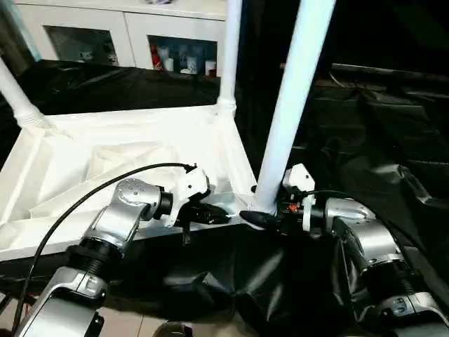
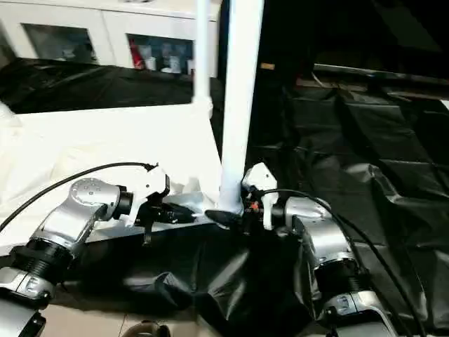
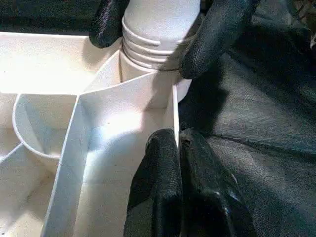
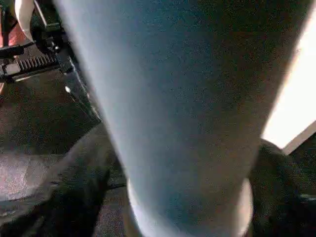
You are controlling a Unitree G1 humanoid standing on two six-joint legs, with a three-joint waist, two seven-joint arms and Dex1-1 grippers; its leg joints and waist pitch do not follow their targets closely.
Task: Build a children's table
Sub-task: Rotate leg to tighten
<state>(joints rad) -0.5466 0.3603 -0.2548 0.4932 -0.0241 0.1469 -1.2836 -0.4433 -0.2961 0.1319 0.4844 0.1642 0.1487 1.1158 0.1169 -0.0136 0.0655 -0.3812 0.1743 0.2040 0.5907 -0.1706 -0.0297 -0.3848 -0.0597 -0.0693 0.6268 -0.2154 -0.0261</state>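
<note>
The long white tubular plastic leg [image 1: 291,105] stands upright between the right pincer's [image 3: 160,42] spread fingers, apparently not clamped; the left pincer [image 3: 180,158] is clamped on the tabletop's thin rim beside its socket.

Tabletop [image 1: 105,151] white plastic, smooth, slight sheen, thin ribs underneath. Legs [image 1: 291,105] smooth white plastic tubes, ridged rings at base. Sheet [image 1: 365,133] at 3 o'clock of tabletop: black, glossy, creased, plastic-like. Forearms [image 1: 116,210] brushed silver metal. Fingers [image 3: 158,187] black, textured rubber look.
</note>
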